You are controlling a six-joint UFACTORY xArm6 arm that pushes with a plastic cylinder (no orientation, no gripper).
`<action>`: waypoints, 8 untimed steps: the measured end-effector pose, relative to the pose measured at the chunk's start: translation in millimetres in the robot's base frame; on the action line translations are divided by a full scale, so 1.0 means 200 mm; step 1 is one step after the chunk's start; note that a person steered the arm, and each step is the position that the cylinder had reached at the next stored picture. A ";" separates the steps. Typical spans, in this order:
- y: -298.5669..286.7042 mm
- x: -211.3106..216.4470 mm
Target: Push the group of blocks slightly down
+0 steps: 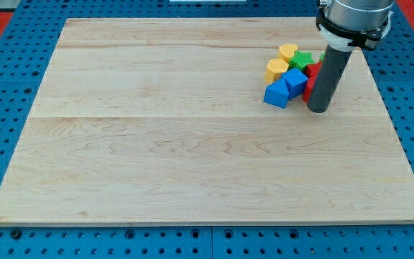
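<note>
Blocks cluster at upper right of the wooden board (192, 144), all touching or nearly so, near the board's top-right corner. Top of cluster: yellow block (288, 51), heart-shaped. Just right of it and slightly lower: green block (304, 60), star-like outline, and right of it a second green block, partly hidden by rod. Lower left of that: second yellow block (277, 70), shape approx. hexagonal but hard to fix. Below: two blue blocks, one angular piece (295, 81) and one cube-like piece (276, 94) at the cluster's bottom-left corner; they abut, so the seam betw. them is unclear. Red block (311, 72) sits at the cluster's right side, mostly occluded by rod; shape cannot be made out, and whether it is one red piece or two cannot be told.

Dark rod (328, 75) descends from the arm's silver/black collar (353, 18), which is cut off by the view's top edge. My tip (318, 109) rests at the cluster's lower-right edge, just beside the red block and right of the blue pair; contact vs. small gap cannot be told. No pincer on this rig, so no open/closed state applies.

Blue perforated base (6, 237) surrounds board; red strips at the view's top corners, partly cropped.
</note>
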State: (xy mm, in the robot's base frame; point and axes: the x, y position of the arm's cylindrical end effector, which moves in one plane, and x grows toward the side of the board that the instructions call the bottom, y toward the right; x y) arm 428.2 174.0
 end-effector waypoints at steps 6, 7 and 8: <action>0.42 -0.81; 0.24 -0.85; 0.19 -0.82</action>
State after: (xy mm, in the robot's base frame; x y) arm 264.6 212.3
